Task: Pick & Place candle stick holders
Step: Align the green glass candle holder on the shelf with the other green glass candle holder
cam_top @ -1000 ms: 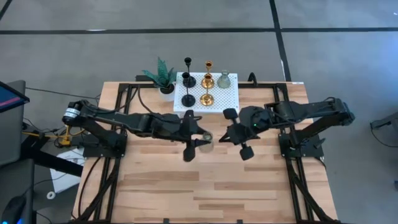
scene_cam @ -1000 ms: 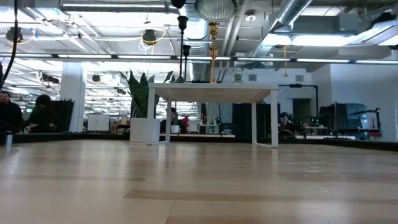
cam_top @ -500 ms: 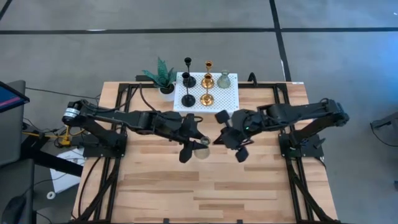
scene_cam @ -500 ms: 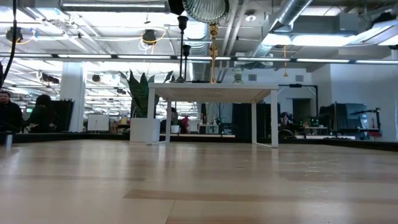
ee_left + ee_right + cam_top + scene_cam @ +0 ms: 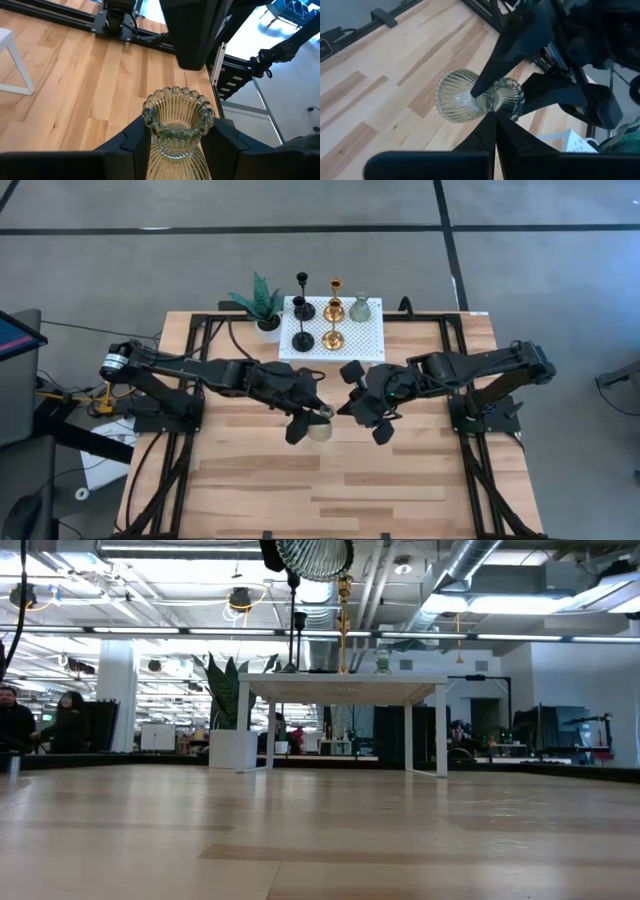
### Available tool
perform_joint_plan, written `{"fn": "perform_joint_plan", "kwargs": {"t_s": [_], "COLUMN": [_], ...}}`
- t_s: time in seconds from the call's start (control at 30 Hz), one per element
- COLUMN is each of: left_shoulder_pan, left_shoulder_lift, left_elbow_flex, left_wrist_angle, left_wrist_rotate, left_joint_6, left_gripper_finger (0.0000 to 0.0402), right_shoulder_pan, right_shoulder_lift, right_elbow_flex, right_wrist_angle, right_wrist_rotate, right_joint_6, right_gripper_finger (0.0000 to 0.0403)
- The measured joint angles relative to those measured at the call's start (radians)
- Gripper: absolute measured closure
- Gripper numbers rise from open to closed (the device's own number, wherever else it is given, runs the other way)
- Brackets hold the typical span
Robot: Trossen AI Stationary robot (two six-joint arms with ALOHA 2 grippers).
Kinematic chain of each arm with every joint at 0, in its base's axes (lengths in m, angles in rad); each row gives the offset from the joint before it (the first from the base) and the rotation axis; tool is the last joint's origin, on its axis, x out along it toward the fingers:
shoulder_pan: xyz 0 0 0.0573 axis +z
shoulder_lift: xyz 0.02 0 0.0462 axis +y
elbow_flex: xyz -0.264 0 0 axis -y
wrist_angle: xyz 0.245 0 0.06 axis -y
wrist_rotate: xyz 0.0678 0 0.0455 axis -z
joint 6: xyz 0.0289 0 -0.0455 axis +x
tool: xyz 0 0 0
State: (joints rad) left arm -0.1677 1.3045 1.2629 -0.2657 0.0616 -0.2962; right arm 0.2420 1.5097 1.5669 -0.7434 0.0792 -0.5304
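Mid-air handover over the wooden counter (image 5: 250, 480): left pincer (image 5: 318, 418), arm stretched level toward centre, pinches a squat grey-green ribbed glass candle stick holder (image 5: 178, 125) by its neck, well above the boards. From the right, the right pincer (image 5: 494, 111), wrist bent inward, has its fingers pressed together just short of the same narrow waist. Slick, fluted glass could likely twist or drop if the left side lets go too soon. Five other holders stand on the white perforated platform (image 5: 372, 330).
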Motion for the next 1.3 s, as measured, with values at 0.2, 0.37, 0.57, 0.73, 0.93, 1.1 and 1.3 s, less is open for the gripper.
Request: {"fn": "perform_joint_plan", "kwargs": {"t_s": [0.2,0.37,0.57,0.73,0.93,1.1,1.3], "left_shoulder_pan": [0.000,0.000,0.000,0.000,0.000,-0.001,-0.001], "left_shoulder_lift": [0.000,0.000,0.001,0.003,0.006,0.005,0.005], "left_elbow_flex": [0.000,0.000,0.000,-0.002,-0.002,-0.002,-0.002], "left_wrist_angle": [0.000,0.001,0.049,0.069,0.072,0.078,0.076], "left_wrist_rotate": [0.000,0.000,0.000,-0.001,0.003,0.005,0.003], "left_joint_6": [0.000,0.000,0.000,-0.002,0.000,-0.002,-0.004], "left_gripper_finger": [0.0260,0.0260,0.0260,0.0260,0.0260,0.0260,0.0259], "right_shoulder_pan": [0.000,0.000,0.000,0.000,-0.005,-0.008,-0.007], "right_shoulder_lift": [0.000,0.000,0.023,0.062,0.066,0.059,0.059], "right_elbow_flex": [0.000,0.000,0.001,-0.001,0.000,-0.001,-0.001], "right_wrist_angle": [0.004,0.006,0.035,0.047,0.060,0.058,0.057], "right_wrist_rotate": [-0.003,-0.003,-0.034,-0.041,-0.034,-0.034,-0.028], "right_joint_6": [-0.003,-0.002,-0.002,-0.003,-0.004,-0.004,-0.004], "right_gripper_finger": [0.0357,0.0281,0.0231,0.0249,0.0314,0.0381,0.0383]}}
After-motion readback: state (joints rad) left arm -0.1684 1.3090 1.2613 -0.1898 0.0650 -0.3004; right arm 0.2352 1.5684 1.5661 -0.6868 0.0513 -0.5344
